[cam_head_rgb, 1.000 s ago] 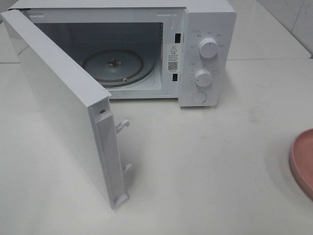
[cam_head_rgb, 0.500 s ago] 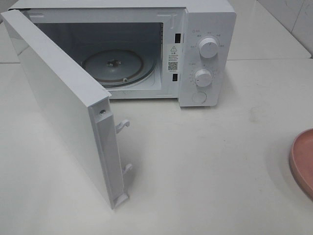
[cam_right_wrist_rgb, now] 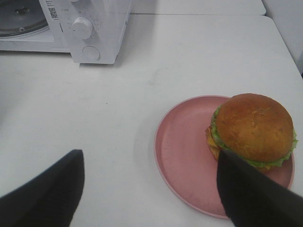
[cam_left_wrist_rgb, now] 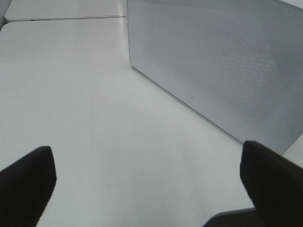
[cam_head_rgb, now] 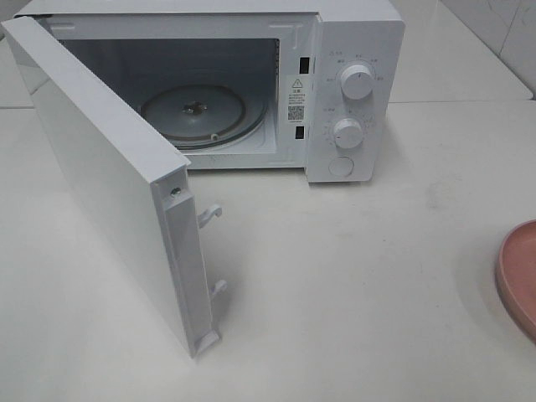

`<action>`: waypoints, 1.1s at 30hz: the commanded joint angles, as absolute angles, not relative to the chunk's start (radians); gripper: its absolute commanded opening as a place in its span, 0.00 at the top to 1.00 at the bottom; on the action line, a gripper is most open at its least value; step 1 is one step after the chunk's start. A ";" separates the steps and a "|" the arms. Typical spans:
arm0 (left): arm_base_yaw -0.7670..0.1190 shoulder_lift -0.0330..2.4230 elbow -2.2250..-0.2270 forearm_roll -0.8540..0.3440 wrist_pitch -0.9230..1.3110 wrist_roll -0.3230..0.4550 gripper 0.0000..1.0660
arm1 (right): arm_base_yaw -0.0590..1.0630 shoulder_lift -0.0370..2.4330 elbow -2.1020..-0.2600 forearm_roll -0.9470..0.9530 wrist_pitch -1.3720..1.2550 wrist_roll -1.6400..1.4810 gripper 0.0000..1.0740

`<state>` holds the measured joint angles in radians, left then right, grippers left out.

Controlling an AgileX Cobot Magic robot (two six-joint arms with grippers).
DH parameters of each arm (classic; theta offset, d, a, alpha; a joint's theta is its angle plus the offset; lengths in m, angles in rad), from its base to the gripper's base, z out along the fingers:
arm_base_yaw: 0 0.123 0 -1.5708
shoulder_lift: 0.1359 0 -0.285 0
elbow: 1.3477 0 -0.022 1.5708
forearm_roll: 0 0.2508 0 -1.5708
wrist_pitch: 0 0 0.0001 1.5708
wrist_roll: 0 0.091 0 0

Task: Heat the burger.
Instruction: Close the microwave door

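The burger (cam_right_wrist_rgb: 253, 130), with a golden-brown bun and a green lettuce frill, sits on the far side of a round pink plate (cam_right_wrist_rgb: 180, 146) in the right wrist view. My right gripper (cam_right_wrist_rgb: 151, 198) is open and empty, hovering above the table just short of the plate, one finger (cam_right_wrist_rgb: 255, 194) near the burger. In the exterior high view only the plate's edge (cam_head_rgb: 519, 268) shows at the right border; the burger is out of view there. My left gripper (cam_left_wrist_rgb: 151, 189) is open and empty, high over the table beside the microwave door (cam_left_wrist_rgb: 213, 61).
The white microwave (cam_head_rgb: 352, 84) stands at the back with its door (cam_head_rgb: 109, 184) swung wide open toward the front left. Its glass turntable (cam_head_rgb: 197, 113) is bare. Two knobs and a button are on its right panel. The microwave also shows in the right wrist view (cam_right_wrist_rgb: 94, 23).
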<state>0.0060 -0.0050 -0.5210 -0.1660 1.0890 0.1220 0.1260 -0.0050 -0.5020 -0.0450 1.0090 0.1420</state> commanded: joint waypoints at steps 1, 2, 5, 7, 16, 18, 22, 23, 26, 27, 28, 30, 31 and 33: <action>0.007 -0.009 -0.518 -0.171 1.075 0.116 0.08 | 0.122 -0.032 -0.499 -0.046 0.995 0.133 0.30; 0.007 -0.009 -0.518 -0.171 1.075 0.116 0.08 | 0.122 -0.032 -0.499 -0.046 0.995 0.133 0.30; 0.007 -0.009 -0.518 -0.171 1.075 0.116 0.08 | 0.122 -0.032 -0.499 -0.046 0.995 0.133 0.30; 0.007 -0.009 -0.518 -0.171 1.075 0.116 0.08 | 0.122 -0.032 -0.499 -0.046 0.995 0.133 0.30; 0.007 -0.009 -0.518 -0.171 1.075 0.116 0.08 | 0.122 -0.032 -0.499 -0.046 0.995 0.133 0.30; 0.007 -0.009 -0.518 -0.171 1.075 0.116 0.08 | 0.122 -0.032 -0.499 -0.046 0.995 0.133 0.30; 0.007 -0.009 -0.518 -0.171 1.075 0.116 0.08 | 0.122 -0.032 -0.499 -0.046 0.995 0.133 0.30; 0.007 -0.009 -0.518 -0.171 1.075 0.116 0.08 | 0.122 -0.032 -0.499 -0.046 0.995 0.133 0.30; 0.007 -0.009 -0.518 -0.171 1.075 0.116 0.08 | 0.122 -0.032 -0.499 -0.046 0.995 0.133 0.30; 0.007 -0.009 -0.518 -0.171 1.075 0.116 0.08 | 0.122 -0.032 -0.499 -0.046 0.995 0.133 0.30; 0.007 -0.009 -0.518 -0.171 1.075 0.116 0.08 | 0.122 -0.032 -0.499 -0.046 0.995 0.133 0.30; 0.007 -0.009 -0.518 -0.171 1.075 0.114 0.08 | 0.122 -0.032 -0.499 -0.046 0.995 0.133 0.30; 0.007 -0.009 -0.518 -0.171 1.075 0.114 0.08 | 0.122 -0.032 -0.499 -0.046 0.995 0.133 0.30; 0.007 -0.009 -0.518 -0.168 1.075 0.114 0.08 | 0.122 -0.032 -0.499 -0.046 0.995 0.133 0.30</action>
<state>0.0060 -0.0050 -0.5210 -0.1660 1.0890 0.1220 0.1260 -0.0050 -0.5020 -0.0450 1.0090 0.1420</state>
